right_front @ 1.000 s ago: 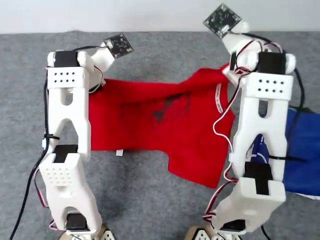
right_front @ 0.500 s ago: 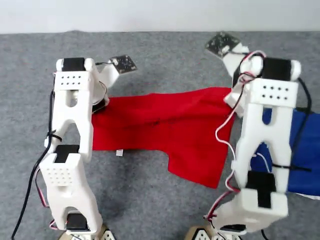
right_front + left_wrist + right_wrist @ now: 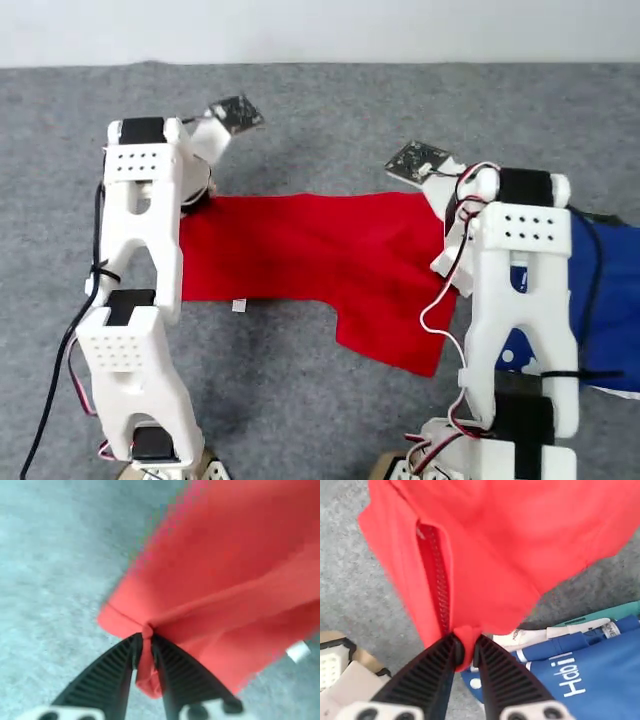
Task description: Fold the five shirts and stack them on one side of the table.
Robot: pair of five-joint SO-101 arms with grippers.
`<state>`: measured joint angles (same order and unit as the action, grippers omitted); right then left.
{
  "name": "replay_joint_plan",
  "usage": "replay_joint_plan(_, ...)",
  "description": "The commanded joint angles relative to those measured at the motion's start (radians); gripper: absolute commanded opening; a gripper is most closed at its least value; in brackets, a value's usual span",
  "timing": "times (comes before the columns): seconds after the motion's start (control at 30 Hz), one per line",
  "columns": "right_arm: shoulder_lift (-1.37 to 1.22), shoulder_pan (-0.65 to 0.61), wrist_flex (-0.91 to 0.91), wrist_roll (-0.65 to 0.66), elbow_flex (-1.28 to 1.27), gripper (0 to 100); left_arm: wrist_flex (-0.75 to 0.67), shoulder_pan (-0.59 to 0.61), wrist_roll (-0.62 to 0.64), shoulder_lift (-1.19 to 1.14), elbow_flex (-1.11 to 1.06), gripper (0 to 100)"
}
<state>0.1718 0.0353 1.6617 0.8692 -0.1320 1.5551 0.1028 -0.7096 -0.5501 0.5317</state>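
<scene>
Pinching red shirt (image 3: 320, 245) corners mid-frame: left jaws, right jaws clamped on cloth, likely stretching the fold straight.

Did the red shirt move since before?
Yes. The far edge of the red shirt came away from the back of the table, toward its own white tag, which stayed put.

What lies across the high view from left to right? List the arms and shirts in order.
left arm → red shirt → right arm → blue shirt, which runs partly under the right arm.
</scene>
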Motion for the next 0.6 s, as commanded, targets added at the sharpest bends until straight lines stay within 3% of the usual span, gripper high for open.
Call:
replay_joint_plan(0.0,0.053,0.005,-0.033,0.011,-0.006,1.1,-0.037,0.006,0.089,0.015,0.105,1)
replay_joint_plan(0.27,0.061,0.004,0.008,0.012,-0.008,1.2,0.172,0.014,-0.005,0.006,0.119,1)
replay_joint_plan(0.57,0.062,0.005,0.058,0.012,-0.008,1.2,0.189,0.029,-0.006,0.008,0.094,1)
